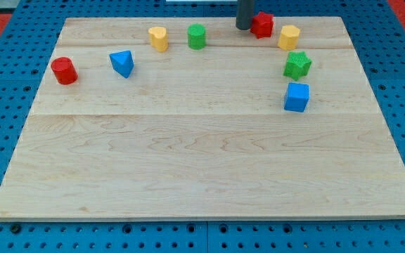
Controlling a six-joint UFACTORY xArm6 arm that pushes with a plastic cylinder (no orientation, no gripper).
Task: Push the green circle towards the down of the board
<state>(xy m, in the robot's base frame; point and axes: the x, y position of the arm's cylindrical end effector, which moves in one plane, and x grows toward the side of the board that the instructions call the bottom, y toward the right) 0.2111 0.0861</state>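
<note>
The green circle (197, 36) is a short green cylinder near the view's top, a little left of centre on the wooden board (202, 161). My tip (244, 27) is at the top edge of the board, to the right of the green circle and apart from it. It touches, or nearly touches, the left side of a red block (262, 24).
A yellow block (158, 38) sits just left of the green circle. A blue triangular block (121, 63) and a red cylinder (65, 71) lie further left. On the right are a yellow block (289, 36), a green star-like block (297, 65) and a blue cube (296, 97).
</note>
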